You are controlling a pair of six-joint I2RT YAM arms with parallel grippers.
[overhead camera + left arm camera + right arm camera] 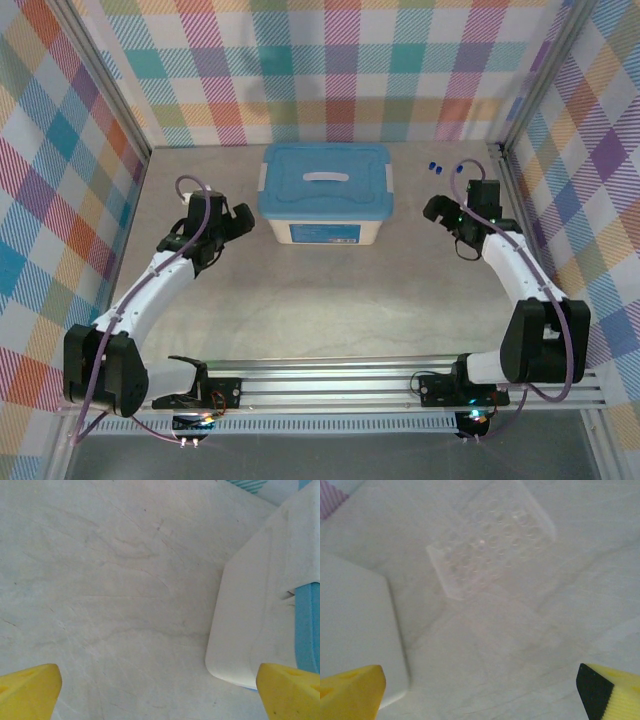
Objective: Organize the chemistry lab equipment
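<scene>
Left tool (pixel 243 222) and right tool (pixel 437 210) gape wide, holding nothing, flanking the closed box (pixel 325 232) on the bench (pixel 330 290). Probably lid (pixel 325 160) first: bring both in level, evenly, at its ends.

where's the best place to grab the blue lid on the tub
The white handle at the middle of the blue lid, from straight above: the lid lies flat on the tub, and the handle is a slim bar across its top, probably narrow enough to pinch.
</scene>
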